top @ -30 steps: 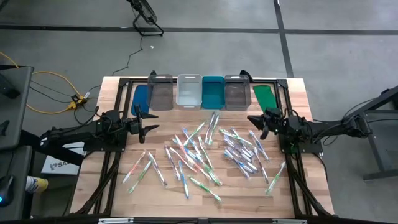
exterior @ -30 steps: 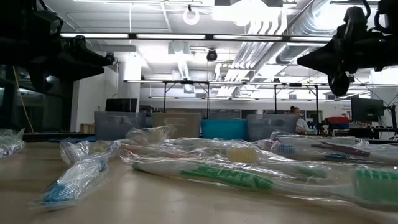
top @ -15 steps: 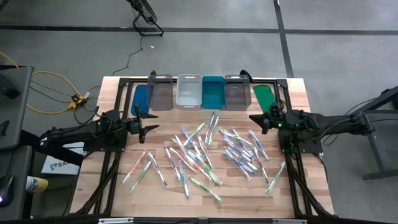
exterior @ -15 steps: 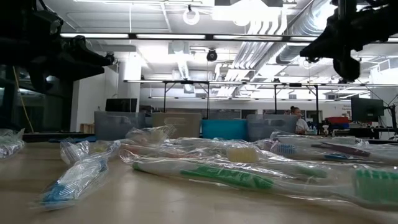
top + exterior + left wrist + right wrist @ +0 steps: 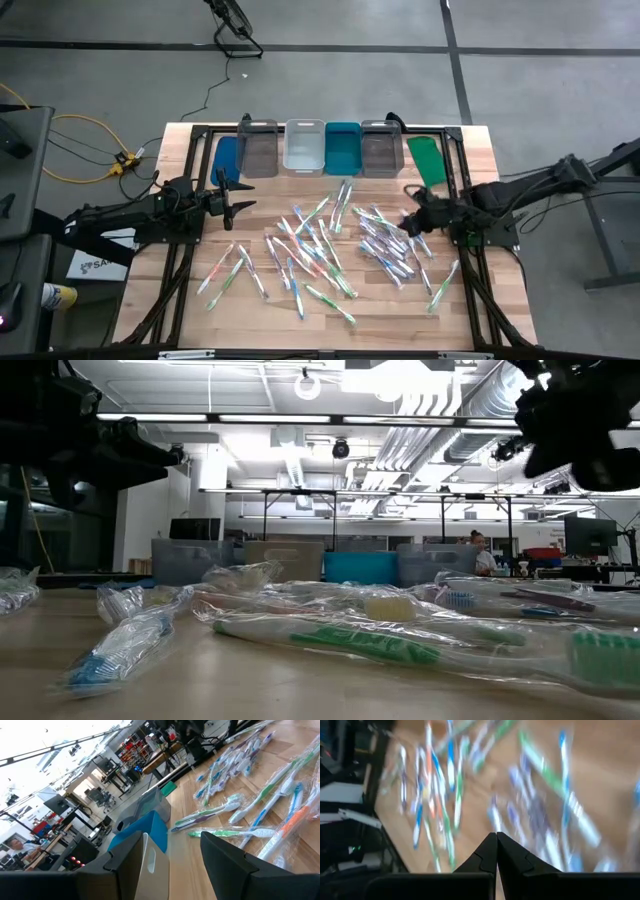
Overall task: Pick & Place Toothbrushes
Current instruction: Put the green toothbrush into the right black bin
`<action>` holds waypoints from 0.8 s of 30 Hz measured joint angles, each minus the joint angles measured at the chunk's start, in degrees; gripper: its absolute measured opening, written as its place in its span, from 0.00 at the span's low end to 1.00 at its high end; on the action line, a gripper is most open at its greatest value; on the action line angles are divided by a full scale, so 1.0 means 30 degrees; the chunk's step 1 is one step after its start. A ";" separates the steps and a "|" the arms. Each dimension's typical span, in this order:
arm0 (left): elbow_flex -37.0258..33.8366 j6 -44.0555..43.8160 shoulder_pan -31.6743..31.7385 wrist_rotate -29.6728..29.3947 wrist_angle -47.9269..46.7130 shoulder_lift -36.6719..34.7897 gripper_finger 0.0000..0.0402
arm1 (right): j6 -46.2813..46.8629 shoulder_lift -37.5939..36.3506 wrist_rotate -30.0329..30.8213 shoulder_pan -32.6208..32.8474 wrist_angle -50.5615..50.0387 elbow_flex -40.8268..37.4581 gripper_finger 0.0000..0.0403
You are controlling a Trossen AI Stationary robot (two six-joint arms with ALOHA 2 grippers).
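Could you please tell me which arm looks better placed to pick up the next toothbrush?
Probably the right: its tool hangs over the right edge of the toothbrushes, fingers shut. The left tool, open, waits beside the pile's left edge.

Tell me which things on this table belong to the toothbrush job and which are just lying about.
Part of the job: the toothbrushes scattered over the table; the right gripper, fingers together, above them; the left gripper, open, waiting at the left; the row of bins.

Just there: the yellow cable on the floor.
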 joint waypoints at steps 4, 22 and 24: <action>0.0000 0.0000 0.0003 0.0004 -0.0005 0.0000 0.48 | 0.3484 0.1275 -0.0806 0.1898 0.0011 0.0148 0.01; 0.0000 0.0000 0.0003 0.0005 -0.0004 0.0000 0.48 | 1.4520 0.4934 -0.7088 0.6692 0.0165 0.0230 0.01; 0.0000 0.0000 0.0000 0.0001 -0.0004 0.0000 0.48 | 1.4480 0.4935 -0.7178 0.6962 0.0315 0.0230 0.01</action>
